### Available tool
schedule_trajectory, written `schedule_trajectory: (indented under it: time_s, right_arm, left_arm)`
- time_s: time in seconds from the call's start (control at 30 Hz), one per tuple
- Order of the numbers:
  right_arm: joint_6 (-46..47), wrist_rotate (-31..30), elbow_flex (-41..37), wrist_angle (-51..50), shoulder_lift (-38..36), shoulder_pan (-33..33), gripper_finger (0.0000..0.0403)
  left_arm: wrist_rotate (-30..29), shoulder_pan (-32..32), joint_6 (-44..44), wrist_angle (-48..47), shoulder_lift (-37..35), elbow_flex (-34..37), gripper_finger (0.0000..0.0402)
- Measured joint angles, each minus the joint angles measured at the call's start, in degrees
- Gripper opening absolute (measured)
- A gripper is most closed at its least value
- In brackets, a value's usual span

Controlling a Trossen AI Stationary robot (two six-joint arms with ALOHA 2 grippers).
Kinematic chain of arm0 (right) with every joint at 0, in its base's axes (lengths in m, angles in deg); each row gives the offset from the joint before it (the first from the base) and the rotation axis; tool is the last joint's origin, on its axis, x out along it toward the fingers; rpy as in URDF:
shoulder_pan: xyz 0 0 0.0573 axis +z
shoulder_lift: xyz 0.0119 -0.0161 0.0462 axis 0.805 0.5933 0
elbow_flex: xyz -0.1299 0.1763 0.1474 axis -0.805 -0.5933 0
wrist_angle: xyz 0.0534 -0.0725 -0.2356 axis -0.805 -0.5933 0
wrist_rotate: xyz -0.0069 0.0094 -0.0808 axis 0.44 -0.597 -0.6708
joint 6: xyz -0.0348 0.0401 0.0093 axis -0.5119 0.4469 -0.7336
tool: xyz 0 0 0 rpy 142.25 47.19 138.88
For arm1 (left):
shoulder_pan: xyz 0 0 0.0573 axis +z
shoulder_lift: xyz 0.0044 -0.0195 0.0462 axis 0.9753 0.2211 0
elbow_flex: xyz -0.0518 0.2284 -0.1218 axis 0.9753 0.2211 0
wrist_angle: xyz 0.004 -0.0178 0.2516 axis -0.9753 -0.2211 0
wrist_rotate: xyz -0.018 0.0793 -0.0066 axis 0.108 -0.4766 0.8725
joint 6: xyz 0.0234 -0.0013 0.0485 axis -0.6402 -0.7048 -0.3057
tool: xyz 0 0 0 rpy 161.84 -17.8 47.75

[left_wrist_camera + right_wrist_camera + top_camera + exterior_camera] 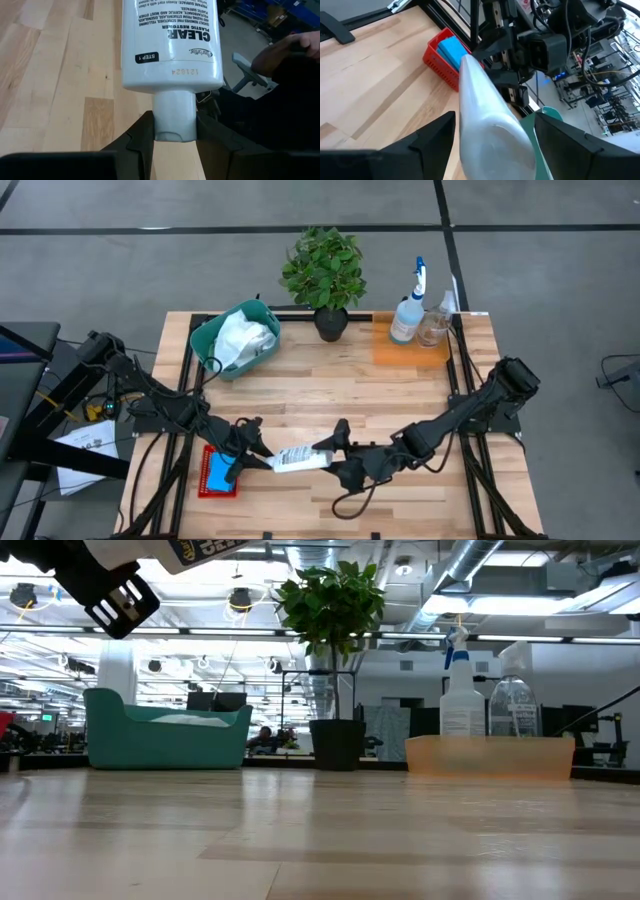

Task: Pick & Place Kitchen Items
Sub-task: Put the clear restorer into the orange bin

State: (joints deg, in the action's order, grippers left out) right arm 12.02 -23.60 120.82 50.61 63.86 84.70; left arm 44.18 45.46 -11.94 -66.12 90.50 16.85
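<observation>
Red basket [217, 485] beside white bottle [300, 459]

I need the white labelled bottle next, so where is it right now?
In the high view the white labelled bottle is in the air above the table's near half, held by its cap in the left gripper, between the red basket and the open right gripper.

Overhead, table-level (facing room) — wrists close.
</observation>
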Motion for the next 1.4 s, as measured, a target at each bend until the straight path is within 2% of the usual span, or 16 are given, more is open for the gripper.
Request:
schedule_trajectory:
  time_s: [0.37,0.7,0.8,0.87,0.93,1.03,1.13,1.27,1.4]
  right_arm:
    - [1.38,-1.1,0.0,-0.9,-0.02,0.4,0.0252]
    - [1.25,-0.85,0.0,-1.26,-0.02,0.42,0.0142]
    - [1.32,-0.83,0.0,-1.26,-0.02,0.64,0.0131]
    - [1.54,-1.06,0.0,-1.06,-0.02,0.89,0.0131]
    - [2.08,-2.01,0.0,-0.85,-0.02,1.19,0.0133]
    - [2.18,-6.72,0.0,-0.91,-0.02,1.93,0.0143]
    - [2.8,-8.54,0.0,-2.35,-0.89,2.81,0.0139]
    - [7.85,-8.55,0.02,-5.9,-3.22,3.76,0.0126]
    - [14.66,-8.98,0.02,-8.78,-6.19,4.55,0.0127]
  left_arm:
    - [0.17,0.0,-0.04,0.39,0.0,0.0,0.0109]
    - [0.63,0.0,-0.4,0.74,0.0,0.0,0.0109]
    - [0.67,0.0,-0.24,1.06,0.0,0.0,0.0109]
    - [0.6,0.0,-0.46,1.64,0.0,0.0,0.0129]
    - [-0.04,0.0,-1.88,2.01,0.0,0.0,0.0166]
    - [-2.61,0.0,-4.95,1.92,0.0,0.0,0.022]
    - [-5.09,0.02,-10.09,1.89,0.0,0.0,0.0259]
    - [-9.84,0.02,-17.47,1.81,0.0,0.0,0.0287]
    - [-18.92,0.0,-25.02,1.33,0.0,0.0,0.0294]
